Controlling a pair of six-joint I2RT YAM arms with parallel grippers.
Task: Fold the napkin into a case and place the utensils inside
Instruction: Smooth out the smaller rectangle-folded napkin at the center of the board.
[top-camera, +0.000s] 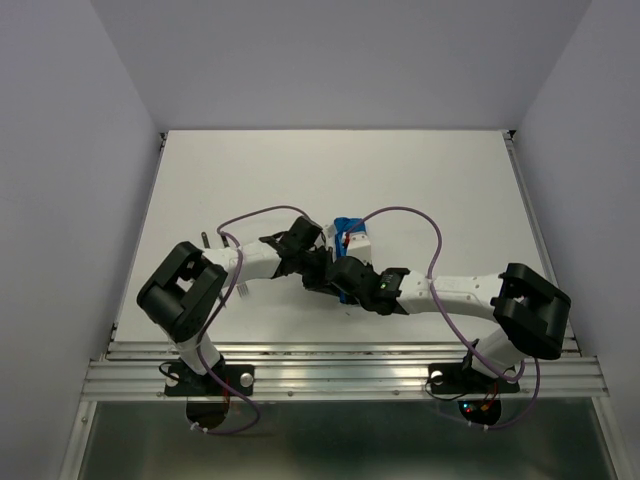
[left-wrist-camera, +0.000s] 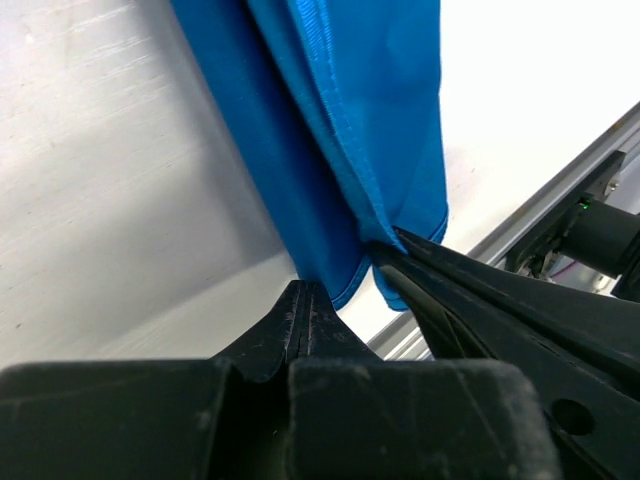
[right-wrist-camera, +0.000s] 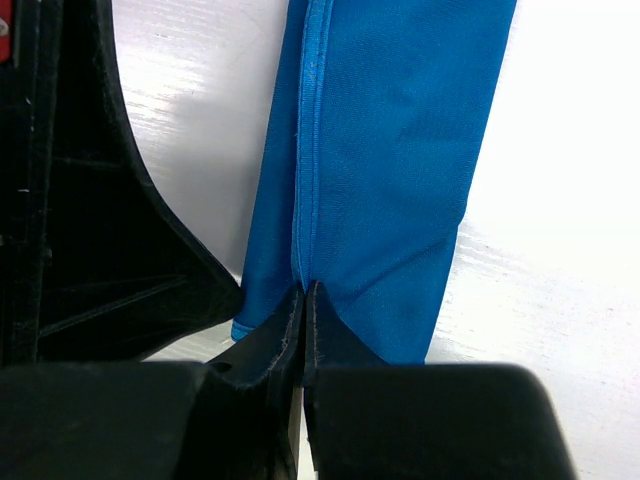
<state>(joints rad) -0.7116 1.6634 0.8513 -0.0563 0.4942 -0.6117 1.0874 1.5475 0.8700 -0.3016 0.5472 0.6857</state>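
One bright blue, thin cloth napkin (right-wrist-camera: 385, 150), folded into a narrow strip, stretches over the middle of the white table (top-camera: 430, 180). The two pincers, left gripper (left-wrist-camera: 304, 292) and right gripper (right-wrist-camera: 304, 292), each pinch its near end, jaws pressed together on the fabric.

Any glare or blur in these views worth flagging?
Top view: even light, sharp, but the arms hide most of the napkin. Left wrist: table blown out white at upper right; near fingers soft. Right wrist: same glare on the right, napkin weave crisp.
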